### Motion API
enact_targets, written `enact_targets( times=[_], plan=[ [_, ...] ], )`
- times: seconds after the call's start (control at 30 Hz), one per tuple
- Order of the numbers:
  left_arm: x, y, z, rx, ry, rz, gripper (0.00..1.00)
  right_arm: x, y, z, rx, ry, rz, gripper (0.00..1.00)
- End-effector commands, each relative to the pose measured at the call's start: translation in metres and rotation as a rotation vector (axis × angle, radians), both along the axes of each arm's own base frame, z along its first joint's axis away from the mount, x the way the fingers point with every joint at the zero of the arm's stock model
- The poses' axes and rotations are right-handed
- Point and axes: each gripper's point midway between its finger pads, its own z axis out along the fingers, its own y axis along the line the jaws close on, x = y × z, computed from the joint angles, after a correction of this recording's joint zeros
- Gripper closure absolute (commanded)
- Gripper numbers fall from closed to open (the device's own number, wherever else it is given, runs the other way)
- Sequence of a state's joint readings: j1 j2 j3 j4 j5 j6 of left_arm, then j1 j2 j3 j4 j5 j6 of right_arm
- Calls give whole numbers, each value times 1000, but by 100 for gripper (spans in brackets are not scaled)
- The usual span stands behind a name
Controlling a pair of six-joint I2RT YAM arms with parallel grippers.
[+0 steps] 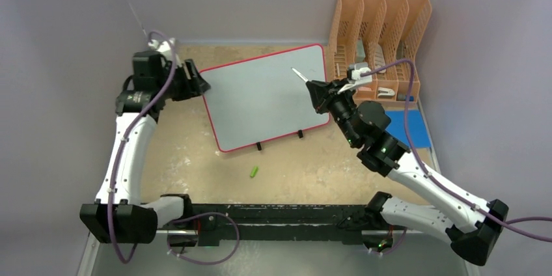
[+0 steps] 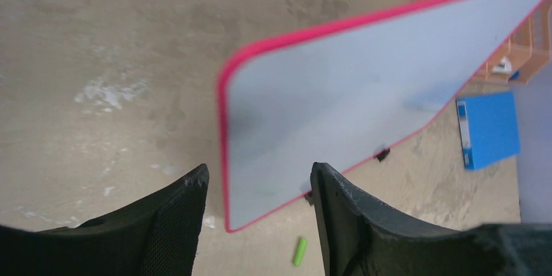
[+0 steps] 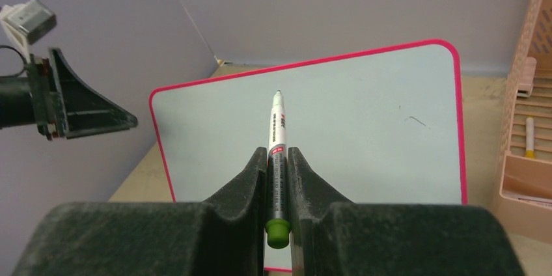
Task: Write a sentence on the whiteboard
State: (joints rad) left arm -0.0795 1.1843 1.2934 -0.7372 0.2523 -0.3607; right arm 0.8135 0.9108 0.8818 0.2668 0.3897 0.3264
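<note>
Whiteboard (image 1: pixel 267 100) with a thin red rim sits in the middle of the tan worktop (image 1: pixel 312 165), turned a bit askew. Two small black feet (image 1: pixel 259 146) stick out from its near edge. One tiny dark mark (image 3: pixel 414 120) shows on its pale face. The right claw (image 3: pixel 278 152) is squeezed tight on a marker (image 3: pixel 276 126), white and grey with a green end. The marker's tip points at the board, over its far right part; whether it touches cannot be told. The left claw (image 1: pixel 198 82) is about half open and holds nothing. It is right by the board's far left corner, and the board's left edge shows between its fingers (image 2: pixel 176 217). A small green cap (image 1: pixel 254 172) lies on the worktop, near the board's near edge. An orange file rack (image 1: pixel 381 35) stands at the far right, with a blue folder (image 1: pixel 407 129) flat in front of it.
</note>
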Motion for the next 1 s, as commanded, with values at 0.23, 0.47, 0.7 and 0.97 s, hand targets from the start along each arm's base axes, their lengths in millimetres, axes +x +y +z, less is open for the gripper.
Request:
enact_targets(
  times=[0.23, 0.47, 0.7, 0.97],
  plan=[
    [17, 45, 28, -242, -194, -60, 45, 4, 31, 22, -35, -72, 83, 100],
    [21, 42, 18, -387, -265, -188, 48, 4, 48, 23, -62, -87, 120, 100],
    [37, 42, -3, -417, -254, -268, 53, 4, 61, 20, -76, -83, 139, 100],
    [39, 34, -9, -489, -251, -394, 55, 2, 75, 16, -79, -82, 169, 100]
  ],
)
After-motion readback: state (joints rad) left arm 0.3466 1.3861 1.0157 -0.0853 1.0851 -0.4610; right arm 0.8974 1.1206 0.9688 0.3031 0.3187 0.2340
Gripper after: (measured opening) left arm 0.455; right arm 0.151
